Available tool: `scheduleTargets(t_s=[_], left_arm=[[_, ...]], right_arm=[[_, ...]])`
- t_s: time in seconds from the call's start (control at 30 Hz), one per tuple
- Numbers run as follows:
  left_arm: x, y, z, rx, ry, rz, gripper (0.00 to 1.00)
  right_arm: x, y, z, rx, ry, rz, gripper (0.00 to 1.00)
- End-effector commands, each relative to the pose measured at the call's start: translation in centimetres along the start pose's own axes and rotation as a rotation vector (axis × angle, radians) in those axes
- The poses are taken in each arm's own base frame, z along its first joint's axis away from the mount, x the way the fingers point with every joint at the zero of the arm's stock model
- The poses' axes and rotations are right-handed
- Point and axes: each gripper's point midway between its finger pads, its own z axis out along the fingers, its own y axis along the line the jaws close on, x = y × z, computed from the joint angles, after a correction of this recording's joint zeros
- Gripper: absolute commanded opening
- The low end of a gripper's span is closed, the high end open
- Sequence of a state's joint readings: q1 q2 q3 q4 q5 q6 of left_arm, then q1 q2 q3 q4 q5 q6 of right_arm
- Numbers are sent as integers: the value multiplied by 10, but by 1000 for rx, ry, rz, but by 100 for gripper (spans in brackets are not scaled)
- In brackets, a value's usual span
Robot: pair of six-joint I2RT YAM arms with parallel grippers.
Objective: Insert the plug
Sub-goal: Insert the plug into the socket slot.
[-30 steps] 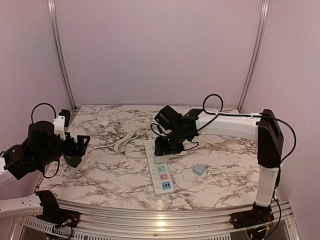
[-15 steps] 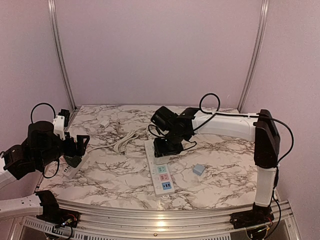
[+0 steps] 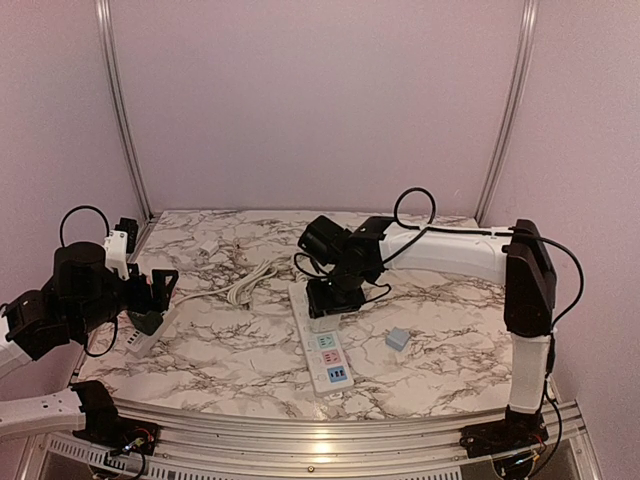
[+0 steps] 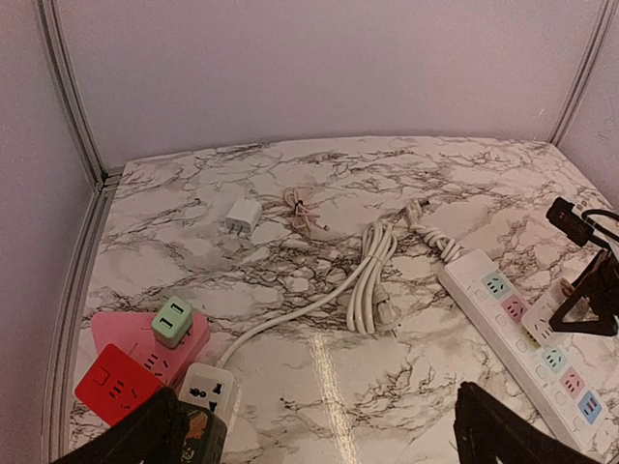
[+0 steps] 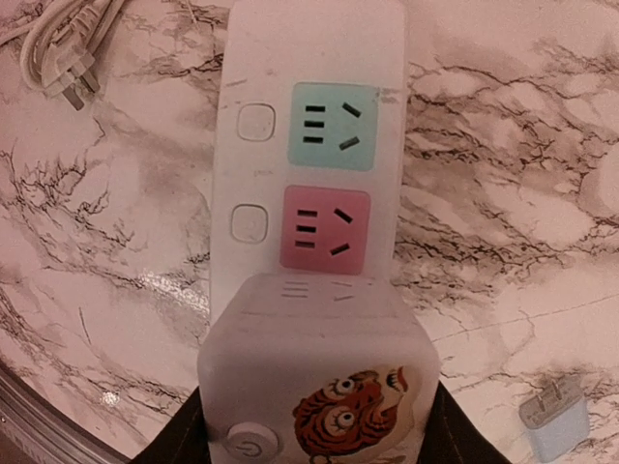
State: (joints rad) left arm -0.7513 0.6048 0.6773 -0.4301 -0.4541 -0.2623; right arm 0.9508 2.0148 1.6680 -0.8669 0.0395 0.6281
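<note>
The power strip [image 3: 330, 362] lies between a coiled cable [image 3: 250, 283], left, and a charger [image 3: 397, 340], right, with the plug [image 5: 319, 367] above it.

**Top view:** the right gripper [image 3: 328, 297] masked the far sockets of the power strip [image 3: 308, 335]. **Right wrist view:** the white cube plug [image 5: 319, 377] covered the strip below its pink socket [image 5: 326, 230]. Its prongs were hidden, so seating could not be told. The bottom edge cut off the cube and the dark fingers [image 5: 184, 445].
</note>
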Motion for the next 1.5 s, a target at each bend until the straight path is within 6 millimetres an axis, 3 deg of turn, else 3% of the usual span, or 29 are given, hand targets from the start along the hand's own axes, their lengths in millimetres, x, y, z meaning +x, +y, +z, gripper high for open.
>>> scheduleTargets(t_s=[0.0,0.57,0.73,1.17,1.47], left_arm=[[-3,5,-1,-18,-21,-3,99],[-4,6,-3,-23,-28,-6,99],[-4,7,-3,-24,-28,-4,99],[-3,7,-2,-32,-25,-3,99],[-3,8,-2,-33,-27,-3,99]], right_arm=[[28,-13,36,81,124,-34,0],[80,-15,82,158,220,-98,0],[87,-16,87,145,238,-104,0],[49,6,52,106,156,-138,5],[10,11,6,104,22,-88,5]])
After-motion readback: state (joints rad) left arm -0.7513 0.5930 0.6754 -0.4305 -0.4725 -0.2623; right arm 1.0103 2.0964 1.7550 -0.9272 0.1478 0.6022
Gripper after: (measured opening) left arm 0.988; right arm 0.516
